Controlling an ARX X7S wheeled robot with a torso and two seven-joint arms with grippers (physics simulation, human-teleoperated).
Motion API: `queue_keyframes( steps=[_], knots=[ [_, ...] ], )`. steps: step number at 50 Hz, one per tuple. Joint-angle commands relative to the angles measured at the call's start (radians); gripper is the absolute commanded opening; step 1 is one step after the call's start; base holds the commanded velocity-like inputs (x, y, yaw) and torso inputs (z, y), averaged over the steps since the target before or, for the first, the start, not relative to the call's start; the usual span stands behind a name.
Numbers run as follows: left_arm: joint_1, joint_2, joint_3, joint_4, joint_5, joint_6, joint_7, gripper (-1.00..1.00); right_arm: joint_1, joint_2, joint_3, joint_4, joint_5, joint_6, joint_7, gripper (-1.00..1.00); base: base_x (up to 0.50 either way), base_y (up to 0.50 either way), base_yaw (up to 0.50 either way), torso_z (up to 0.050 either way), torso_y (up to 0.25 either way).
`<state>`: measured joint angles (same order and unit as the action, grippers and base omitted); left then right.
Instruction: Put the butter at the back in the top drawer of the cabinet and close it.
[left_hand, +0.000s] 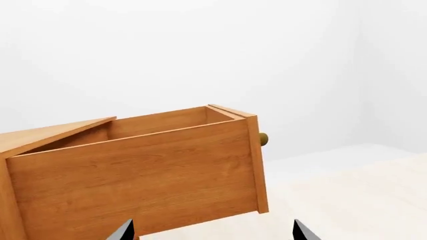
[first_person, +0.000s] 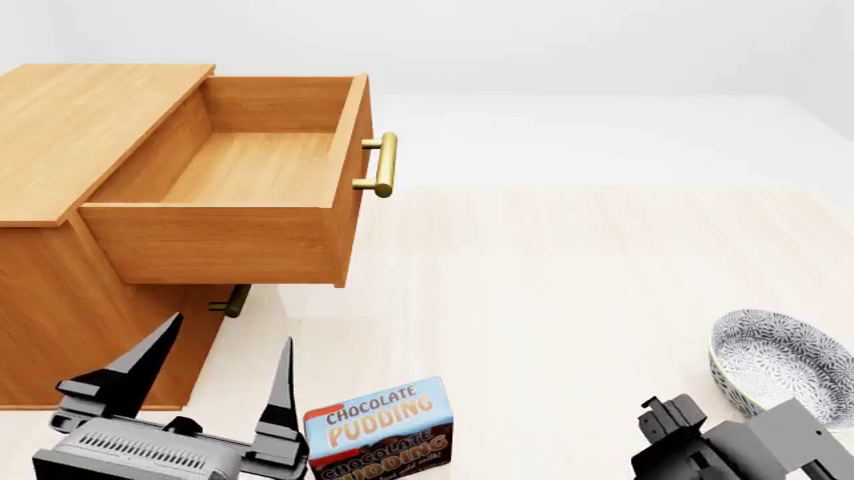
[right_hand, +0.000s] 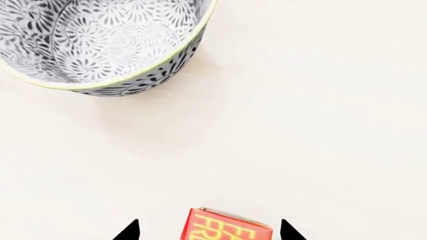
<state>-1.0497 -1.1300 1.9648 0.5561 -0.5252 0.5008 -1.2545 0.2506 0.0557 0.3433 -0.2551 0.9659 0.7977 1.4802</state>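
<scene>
The top drawer (first_person: 227, 185) of the cabinet (first_person: 80, 130) is sitting pulled out and empty, so the step now looks like picking up the butter (right_hand: 225, 227). The right gripper (right_hand: 210, 231) is hanging over the box with its fingers spread wide on both sides, near a patterned bowl (right_hand: 100, 45). The left gripper (first_person: 214, 385) is waiting open and empty beside the chocolate pudding box (first_person: 380, 430); next, the right one probably needs to go down and squeeze the butter.
</scene>
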Motion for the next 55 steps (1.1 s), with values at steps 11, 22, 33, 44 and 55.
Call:
queue_keyframes(
  steps=[11, 22, 33, 44, 55],
  knots=[
    [-0.006, -0.006, -0.01, 0.025, -0.014, -0.027, 0.004, 1.0, -0.034, 0.012, -0.007, 0.066, -0.008, -0.054, -0.045, 1.0, 0.0, 0.0, 0.0, 0.0, 0.0],
    [-0.005, -0.011, -0.017, 0.033, -0.019, -0.031, 0.004, 1.0, -0.068, 0.005, -0.02, 0.077, -0.001, -0.074, -0.058, 1.0, 0.0, 0.0, 0.0, 0.0, 0.0],
    [-0.001, -0.019, -0.02, 0.049, -0.012, -0.037, 0.0, 1.0, -0.089, 0.008, -0.026, 0.076, 0.012, -0.09, -0.062, 1.0, 0.0, 0.0, 0.0, 0.0, 0.0],
    [0.005, -0.024, -0.023, 0.06, -0.004, -0.042, -0.004, 1.0, -0.097, 0.01, -0.039, 0.076, 0.025, -0.103, -0.066, -1.0, 0.0, 0.0, 0.0, 0.0, 0.0],
    [0.011, -0.022, -0.027, 0.061, -0.002, -0.045, -0.005, 1.0, -0.101, 0.017, -0.049, 0.067, 0.04, -0.11, -0.061, -1.0, 0.0, 0.0, 0.0, 0.0, 0.0]
  ],
)
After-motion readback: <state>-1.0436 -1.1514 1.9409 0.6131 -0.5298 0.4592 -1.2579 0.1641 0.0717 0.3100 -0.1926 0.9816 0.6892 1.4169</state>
